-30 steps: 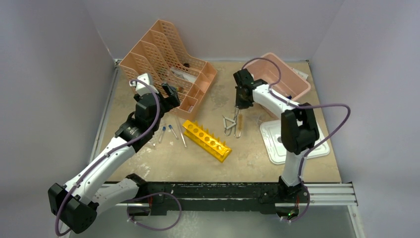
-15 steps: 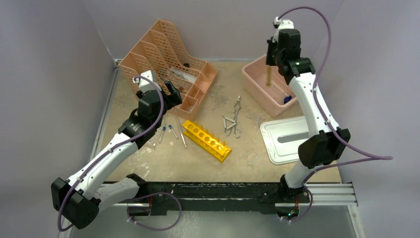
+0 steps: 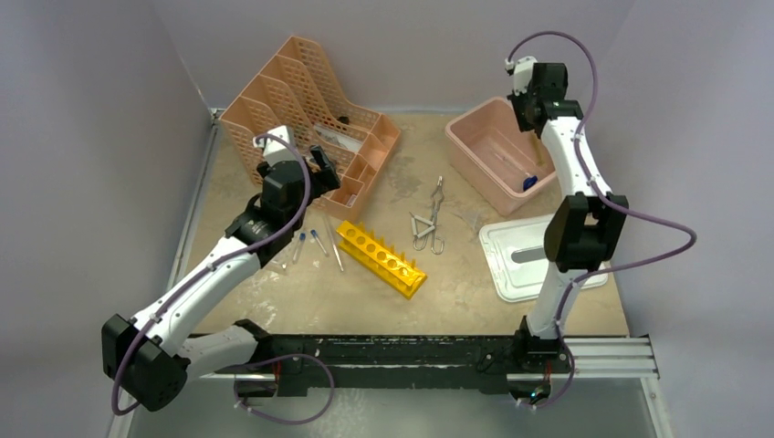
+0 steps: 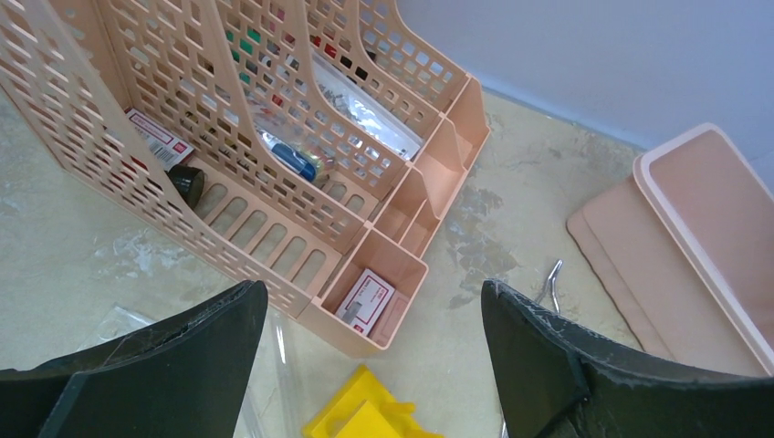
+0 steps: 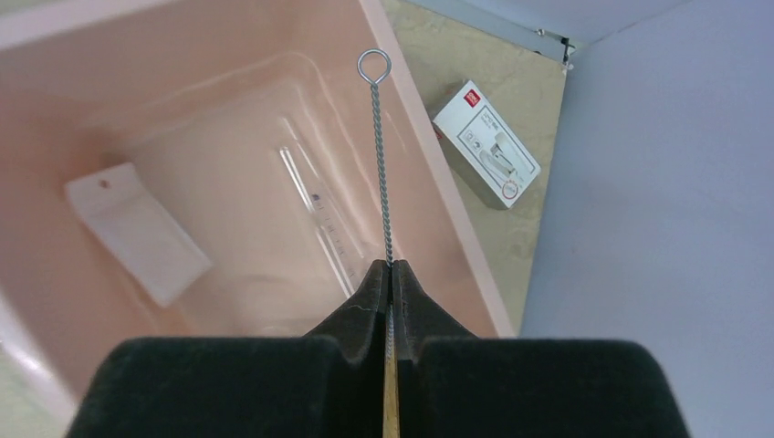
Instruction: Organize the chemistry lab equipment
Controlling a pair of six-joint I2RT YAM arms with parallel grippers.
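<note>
Left arm (image 3: 205,278) stretches diagonally forward, wrist angled down, left gripper (image 4: 372,288) with jaws spread wide and nothing between them; right arm (image 3: 573,173) stands tall, elbow bent, wrist raised at the far right, right gripper (image 5: 391,270) pinched tight on a wire-handled brush (image 5: 375,155).

Rack (image 3: 381,258), seven o'clock of table centre: bright yellow, one row of round holes. Organizer (image 3: 301,100), eleven o'clock: peach, pierced all over in a grid of small slots. Tub (image 3: 488,137), one o'clock: pale pink; small piece (image 3: 528,183) inside: blue. Lid (image 3: 502,274), four o'clock: white. Tongs (image 3: 427,222), centre: silvery. Tubes (image 3: 317,241), nine o'clock: clear, blue caps. Brush (image 5: 382,173): twisted silver wire, tan end. Table (image 3: 456,292): beige, mottled with pale blotches.
</note>
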